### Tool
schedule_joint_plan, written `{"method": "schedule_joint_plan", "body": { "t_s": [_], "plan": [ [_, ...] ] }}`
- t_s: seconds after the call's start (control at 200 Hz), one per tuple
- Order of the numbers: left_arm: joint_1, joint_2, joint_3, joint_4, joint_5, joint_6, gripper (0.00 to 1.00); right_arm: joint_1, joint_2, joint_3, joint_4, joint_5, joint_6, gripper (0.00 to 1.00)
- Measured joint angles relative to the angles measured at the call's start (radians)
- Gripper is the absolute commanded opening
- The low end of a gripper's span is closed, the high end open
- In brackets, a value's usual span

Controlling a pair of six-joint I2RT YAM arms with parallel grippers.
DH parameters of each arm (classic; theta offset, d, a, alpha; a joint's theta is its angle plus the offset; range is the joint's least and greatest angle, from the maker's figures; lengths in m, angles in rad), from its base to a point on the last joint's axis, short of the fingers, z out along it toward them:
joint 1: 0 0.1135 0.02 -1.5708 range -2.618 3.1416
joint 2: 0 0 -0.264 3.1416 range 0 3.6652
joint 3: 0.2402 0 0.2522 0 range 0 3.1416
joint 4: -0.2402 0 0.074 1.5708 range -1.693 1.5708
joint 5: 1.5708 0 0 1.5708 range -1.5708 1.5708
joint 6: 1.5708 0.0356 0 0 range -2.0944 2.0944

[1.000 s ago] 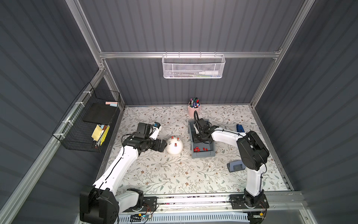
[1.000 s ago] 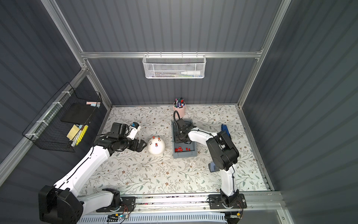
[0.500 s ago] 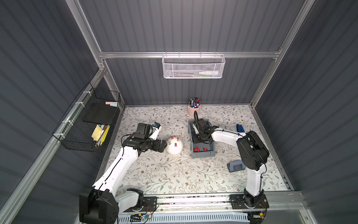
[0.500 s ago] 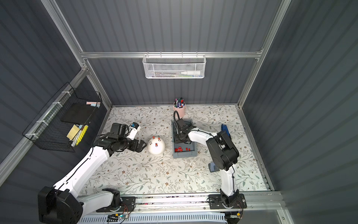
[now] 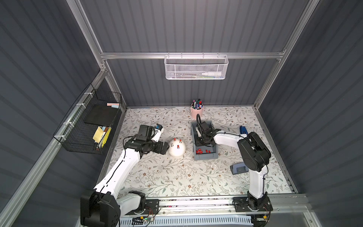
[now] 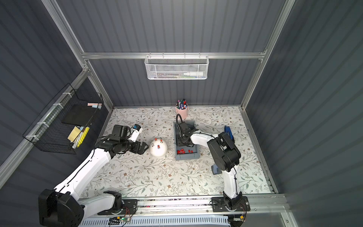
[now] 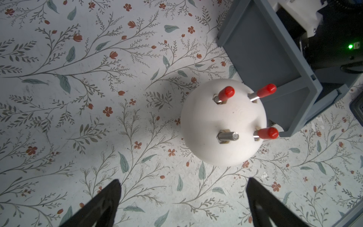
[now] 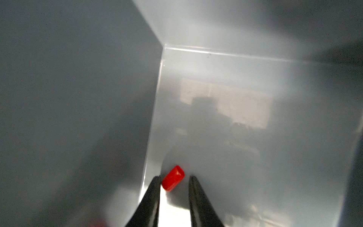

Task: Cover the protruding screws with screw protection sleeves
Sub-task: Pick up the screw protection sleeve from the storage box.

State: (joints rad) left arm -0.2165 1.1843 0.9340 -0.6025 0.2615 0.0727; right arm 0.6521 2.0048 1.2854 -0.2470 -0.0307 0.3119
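Dome check: white egg-shaped plastic dome (image 7: 223,121) stands upright on floral-patterned surface (image 5: 167,176), just beside one corner of grey open-topped plastic bin (image 7: 261,49). Cannot tell whether the two touch.

Protruding screws (image 7: 227,136): four thin silvery metal pins sticking out of the dome's top. Three wear small bright red screw protection sleeves (image 7: 226,93), pushed over the tips with bare shank showing below. Fourth pin, on the side facing the left arm, is uncovered, with a hex nut visible at its base.

Left tool (image 7: 183,181): jaws spread wide, nothing between them. It hangs over the surface close to the dome, on the side away from the bin, clear of dome and pins.

Right tool (image 8: 174,177): reaches down inside the bin, tips near its floor, close to a side wall. Jaws stand a narrow way apart and straddle one loose red sleeve (image 8: 173,178) lying skewed on the bin floor. One fingertip (image 8: 157,181) touches the sleeve's end; a gap shows at the other fingertip. Not clamped.

Cluster of further red sleeves (image 5: 202,151) lies at the bin's near end in both top views, apart from the right tool.

Pink cup of coloured marker pens (image 5: 197,113) stands at the back of the surface, behind the bin.
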Motion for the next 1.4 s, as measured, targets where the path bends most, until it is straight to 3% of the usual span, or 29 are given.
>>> {"method": "schedule_joint_plan", "body": {
  "t_s": [0.625,0.955,1.071,1.231,1.396],
  "plan": [
    [0.0,0.0,-0.001,0.0,0.0,0.0,0.99,-0.001,-0.036,-0.04,-0.006,0.026,-0.035,0.02],
    [0.0,-0.006,0.002,-0.042,0.03,0.027,0.99,-0.001,-0.354,-0.259,0.07,-0.109,-0.09,0.0],
    [0.0,0.015,0.069,-0.121,0.181,0.09,0.96,-0.001,-0.511,-0.34,0.09,-0.183,-0.129,0.0],
    [0.0,0.125,0.263,-0.215,0.543,0.144,0.91,-0.002,-0.735,-0.407,0.097,-0.361,-0.169,0.0],
    [-0.014,0.167,0.283,-0.24,0.854,0.142,0.89,-0.002,-0.861,-0.408,0.106,-0.549,-0.174,0.0]
  ]
}}
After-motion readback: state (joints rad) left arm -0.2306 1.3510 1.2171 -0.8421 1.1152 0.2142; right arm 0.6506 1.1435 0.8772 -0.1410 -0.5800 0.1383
